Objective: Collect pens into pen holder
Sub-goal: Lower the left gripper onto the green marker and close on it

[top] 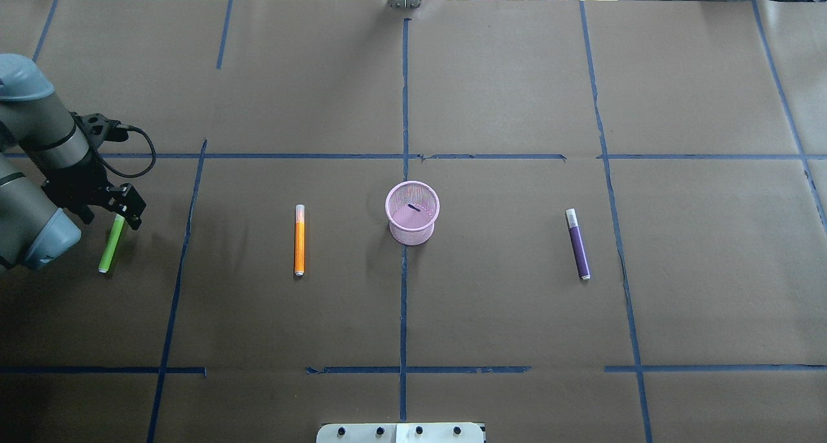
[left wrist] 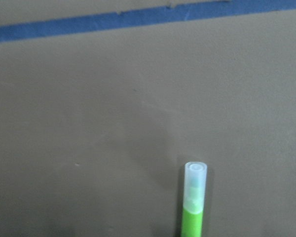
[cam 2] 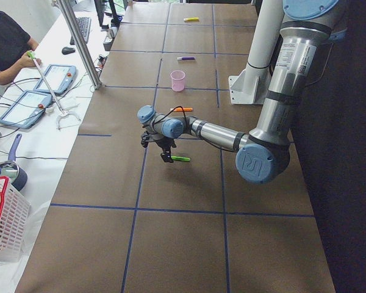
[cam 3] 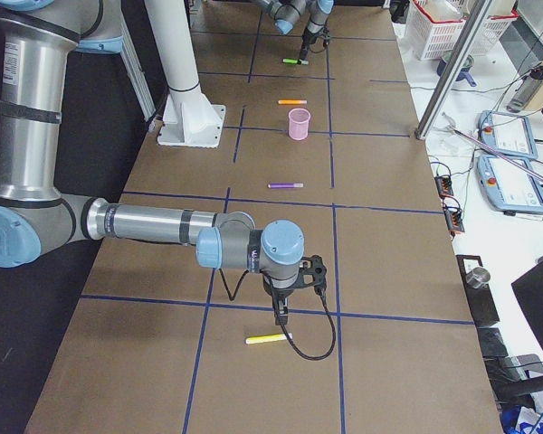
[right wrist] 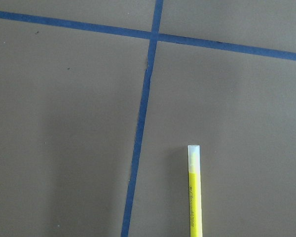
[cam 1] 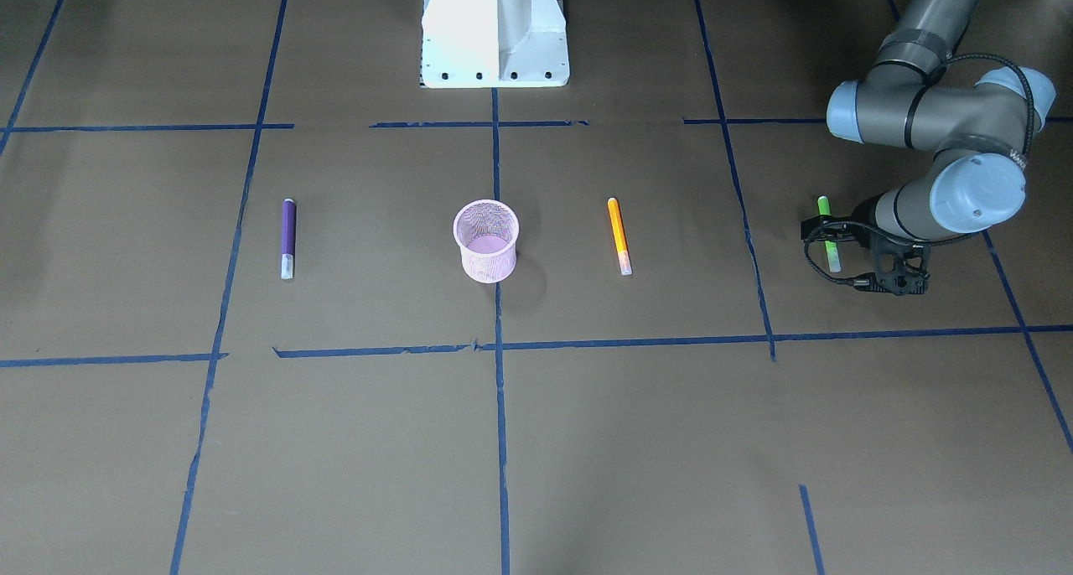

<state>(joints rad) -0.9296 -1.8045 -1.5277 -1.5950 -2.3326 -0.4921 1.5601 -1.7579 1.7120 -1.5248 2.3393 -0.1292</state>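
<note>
Even overhead light, soft faint shadows, wrist views slightly blurred

- Holder (top: 411, 235): pink mesh cup, upright, table centre.
- Orange pen (top: 299, 239): lying flat, left of holder.
- Purple pen (top: 578, 244): flat, right of holder.
- Green pen (top: 111, 246): flat, far left.
- Yellow pen (cam 3: 269, 339): flat, far right end.

Table (top: 504, 314) papered in brown, gridded with blue tape (top: 404, 301). At centre, upright on a tape line: pink mesh pen holder (top: 412, 233). Flat and well apart in one row: orange pen (top: 299, 239) to the robot's left, green pen (top: 110, 249) farther left, purple pen (top: 578, 244) to the right. Near the right end: yellow pen (cam 3: 268, 339). At the robot's edge: white base (cam 1: 495, 30).
</note>
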